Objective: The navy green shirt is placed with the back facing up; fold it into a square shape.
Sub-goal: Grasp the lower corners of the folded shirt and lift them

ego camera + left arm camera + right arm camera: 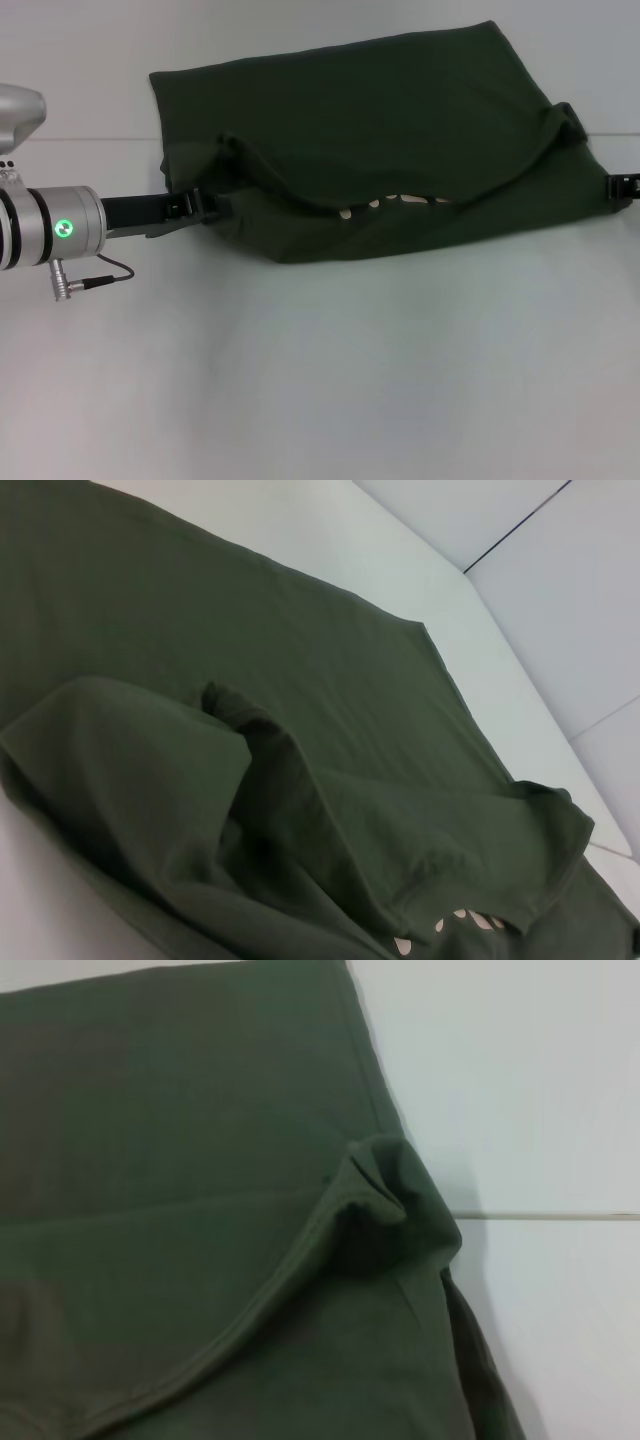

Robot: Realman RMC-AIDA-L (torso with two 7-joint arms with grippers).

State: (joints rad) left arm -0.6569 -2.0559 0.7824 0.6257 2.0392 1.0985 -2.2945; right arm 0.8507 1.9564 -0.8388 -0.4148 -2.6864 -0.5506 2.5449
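Note:
The navy green shirt (380,110) lies across the far half of the white table, a wide dark olive sheet. Its near layer is doubled over, and the folded edge sags in the middle between two raised corners (226,142) (566,110). My left gripper (205,205) reaches in from the left and meets the shirt's left edge below one raised corner. My right gripper (622,186) shows only as a black tip at the shirt's right edge. Both wrist views are filled by the shirt (300,680) (180,1110), with a bunched corner (395,1185).
Bare white table (320,380) spreads in front of the shirt. A seam line (90,139) crosses the surface behind my left arm. Small pale marks (400,203) (460,920) show in the gap under the sagging fold.

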